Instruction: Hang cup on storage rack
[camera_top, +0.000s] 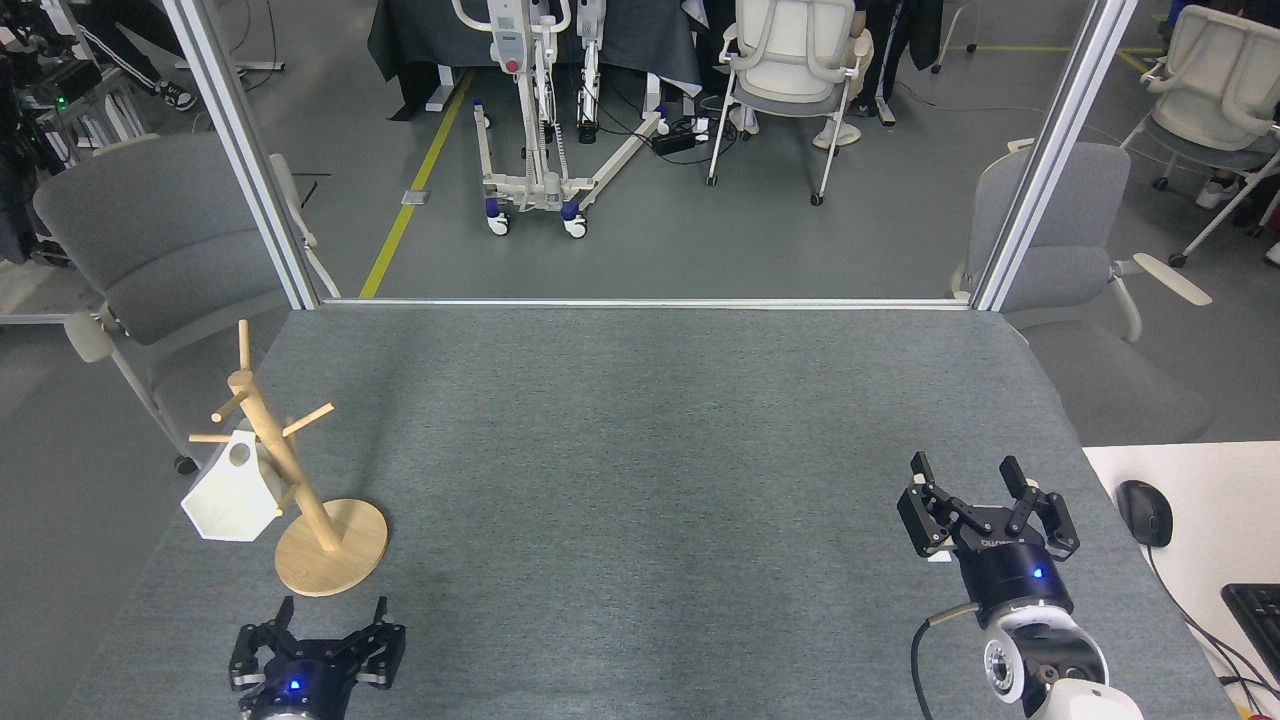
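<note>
Jaws apart; cup hangs rim down-left.

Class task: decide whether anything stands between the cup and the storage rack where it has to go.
Nothing visible does. The cup already hangs on the storage rack, and both the left gripper and right gripper are open and apart from it.

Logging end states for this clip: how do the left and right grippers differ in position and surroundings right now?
The left gripper sits low at the near table edge, just in front of the storage rack, where the cup hangs; the right gripper is farther up the table, over bare mat. More of the right arm shows than the left. Both are open and empty.
</note>
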